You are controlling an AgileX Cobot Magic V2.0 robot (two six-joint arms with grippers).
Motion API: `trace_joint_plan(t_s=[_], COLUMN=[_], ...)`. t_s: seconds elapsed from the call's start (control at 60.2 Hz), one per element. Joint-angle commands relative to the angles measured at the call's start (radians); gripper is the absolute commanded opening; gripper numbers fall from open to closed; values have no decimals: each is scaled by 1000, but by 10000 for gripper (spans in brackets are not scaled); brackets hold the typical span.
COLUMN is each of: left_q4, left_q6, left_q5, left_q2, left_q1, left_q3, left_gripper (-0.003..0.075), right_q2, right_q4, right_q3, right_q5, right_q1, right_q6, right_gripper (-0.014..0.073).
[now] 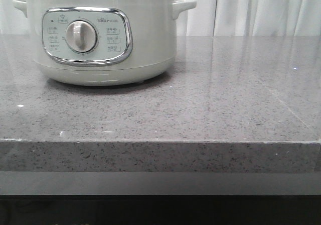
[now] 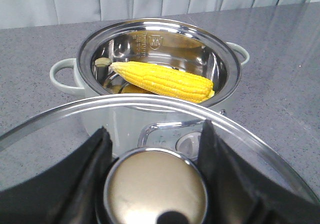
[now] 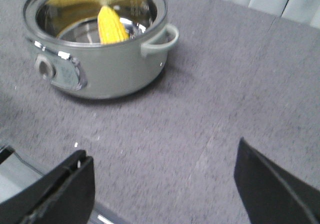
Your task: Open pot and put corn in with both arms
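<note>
**Two claws, one corn cob already sitting in the pot**

Both arms are looking about done here, I reckon. The left claw (image 2: pixel 155 184) is gripping the lid (image 2: pixel 150 129) by its round metal knob (image 2: pixel 156 194), fingers pressed on either side, and holding it up just in front of the pot (image 2: pixel 160 69), probably to keep the opening free. Beyond that claw, the corn (image 2: pixel 162 80) is lying slanted inside the steel bowl, one end leaning up near the rim.

The right claw (image 3: pixel 162 184) is hanging wide apart with nothing in it, well back from the pot over the grey worktop (image 3: pixel 225 94), so I'm guessing it's out of the way on purpose.

Funny thing: the front camera is only catching the pot's side and dial (image 1: pixel 82 36), no corn, no claws. You're needing the wrist cameras for those.
</note>
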Motion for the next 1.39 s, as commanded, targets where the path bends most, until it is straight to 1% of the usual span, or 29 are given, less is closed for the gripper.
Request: trace_joint_plan(t_s=[0.0, 0.083, 0.149, 1.278, 1.378], left_q4=[-11, -11, -11, -11, -11], left_q6=[-10, -10, -10, -10, -10], left_q5=[-144, -144, -144, -146, -172], left_q2=[-6, -6, -6, -6, -3], left_q1=[3, 3, 3, 3, 3], left_q3=[-36, -36, -36, -36, -36], left_gripper=[186, 186, 186, 186, 186], right_q2=[-36, -57, -64, -63, -63], right_q4=[55, 127, 146, 145, 145], right_q3=[22, 47, 48, 48, 48], right_q5=[-56, -49, -41, -50, -50], right_q1=[-4, -4, -4, -4, -4], right_q6=[-43, -83, -103, -102, -102], right_gripper=[590, 590, 590, 590, 590])
